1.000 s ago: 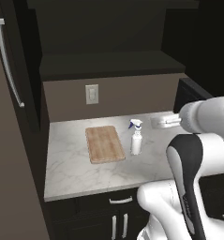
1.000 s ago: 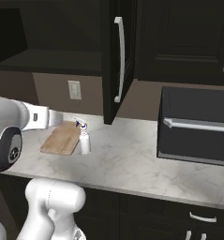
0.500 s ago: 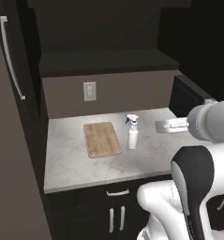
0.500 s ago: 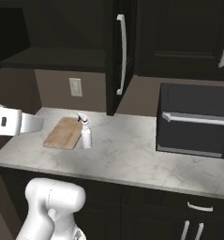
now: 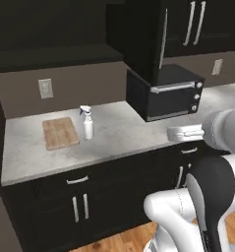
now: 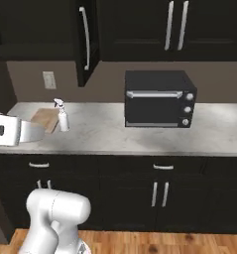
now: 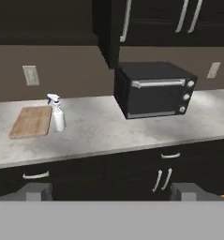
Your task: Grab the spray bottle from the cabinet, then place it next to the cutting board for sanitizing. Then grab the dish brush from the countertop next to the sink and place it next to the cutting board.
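Currently, first half of the task reads as done; second half not begun (judgement).

Table [image 5: 120, 139]: long marbled slab over dark drawers, running 9 to 3 o'clock across the hand view. Neither end of it in these views gives me a sink, so I cannot tell which way the brush lies from the hand.

Cabinet [image 5: 141, 37]: dark, hung above the table, long silver bar handle; its corner sits at about 10 o'clock of the oven.

Oven [image 7: 154, 89]: black box on the table, just to 1 o'clock of centre in the hand view, well apart from the board.

Cutting board [image 7: 31, 121]: flat on the table at 9 o'clock in the hand view, long axis running 12 to 6, from wall toward the front edge.

Spray bottle [image 7: 58, 115]: upright, nozzle on top, just beside the board's 3 o'clock edge. Touching or a hair apart: cannot tell. It needs no further handling.

Hand [image 7: 111, 192]: fingertips [image 7: 37, 191] set wide apart, nothing between them; it sits off the table's front edge, facing the wall. Bottle and board lie at about 10 o'clock from it.

Next move turns on finding the sink. With the board's end of the table at 9 o'clock, my guess is a search toward 3 o'clock.
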